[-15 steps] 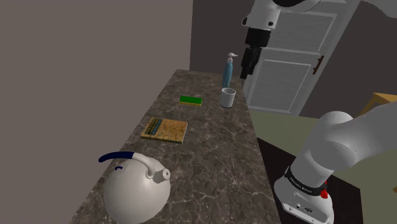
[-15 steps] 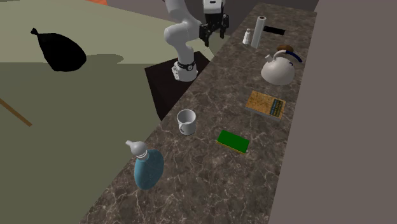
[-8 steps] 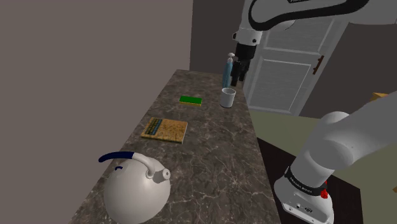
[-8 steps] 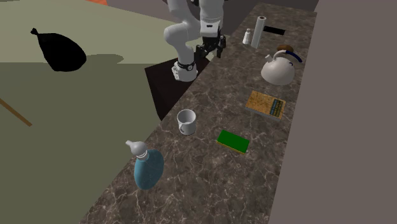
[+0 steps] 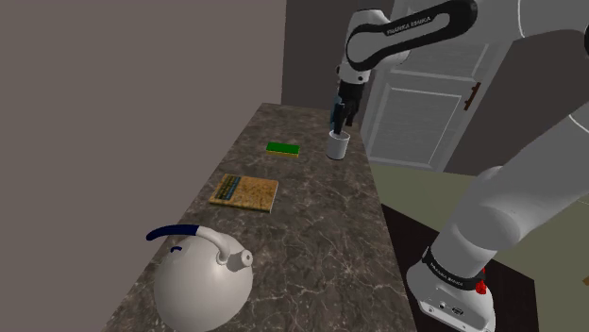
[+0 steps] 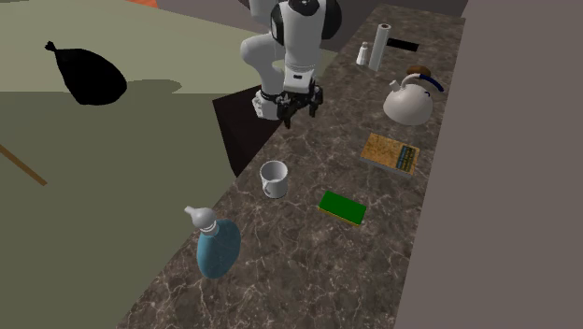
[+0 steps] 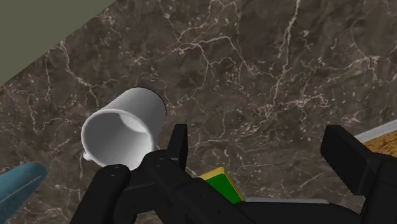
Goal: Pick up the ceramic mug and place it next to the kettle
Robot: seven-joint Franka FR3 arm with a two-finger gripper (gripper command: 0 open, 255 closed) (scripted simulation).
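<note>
Up over the dark stone counter [image 5: 321,226] hangs the robot's black hand [image 5: 340,115]. Its two fingers [image 7: 178,143] stand wide apart, and they hold nothing.

A white mug [image 5: 338,144] stands upright on the counter, close to the edge by the floor. In the shoulder view the hand is just above the mug and does not touch it. In the wrist view you look down into the open top of the mug. The mug sits just to the outside of one finger, not in the gap between the two.

A flat green pad [image 6: 342,207] lies near the mug. A blue bottle [image 6: 217,246] with a pale top stands farther along the counter, past the mug. A flat book [image 6: 391,153] with a yellow cover lies between the green pad and the kettle [image 6: 411,100].

The kettle is round and white with a blue handle. It stands well apart from the mug, at the other end of the counter. In the second exterior view a white paper roll [image 6: 379,47] stands upright past the kettle, and a black bag [image 6: 86,77] lies on the floor.

The white arm [image 5: 529,179] bends up and over from its stand. A white door [image 5: 429,94] is behind it.
</note>
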